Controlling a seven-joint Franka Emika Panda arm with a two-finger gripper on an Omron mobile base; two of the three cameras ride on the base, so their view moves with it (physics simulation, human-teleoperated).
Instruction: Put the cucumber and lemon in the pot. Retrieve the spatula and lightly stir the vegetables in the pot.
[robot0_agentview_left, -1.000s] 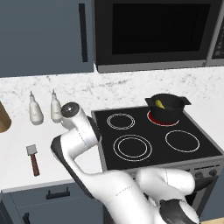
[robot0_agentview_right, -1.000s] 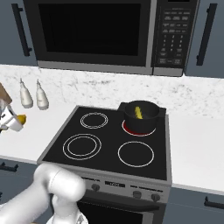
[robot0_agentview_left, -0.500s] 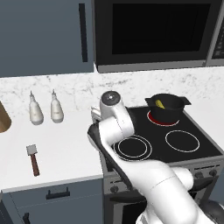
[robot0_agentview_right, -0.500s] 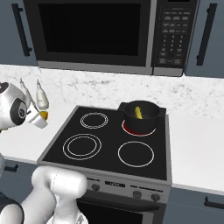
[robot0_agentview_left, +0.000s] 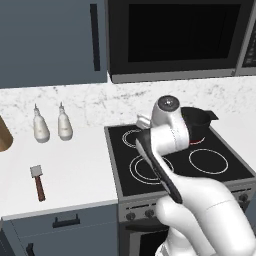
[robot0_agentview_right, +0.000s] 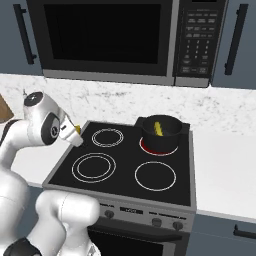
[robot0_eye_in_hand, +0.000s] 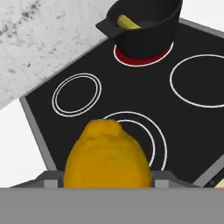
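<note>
My gripper (robot0_agentview_right: 74, 135) is shut on the lemon (robot0_eye_in_hand: 107, 155), an orange-yellow ball that fills the lower middle of the hand view and peeks out as a yellow spot (robot0_agentview_right: 77, 129) in the right base view. I hold it above the stove's left side. The black pot (robot0_agentview_right: 161, 134) stands on the glowing back right burner, apart from the gripper, with the yellow-green cucumber (robot0_agentview_right: 158, 128) lying inside it. In the hand view the pot (robot0_eye_in_hand: 144, 26) is at the top with the cucumber (robot0_eye_in_hand: 127, 22) in it. The spatula (robot0_agentview_left: 37, 181) lies on the white counter at the left.
Two white bottles (robot0_agentview_left: 41, 126) (robot0_agentview_left: 64, 124) stand at the back of the left counter, and a wooden object (robot0_agentview_left: 4, 134) is at the left edge. A microwave (robot0_agentview_left: 175, 37) hangs above the black stove (robot0_agentview_right: 125, 170). My own arm hides part of the pot (robot0_agentview_left: 200, 122) in the left base view.
The arm has swung from the left counter rightwards over the stove, carrying the lemon with it. Pot, cucumber and spatula have stayed put.
</note>
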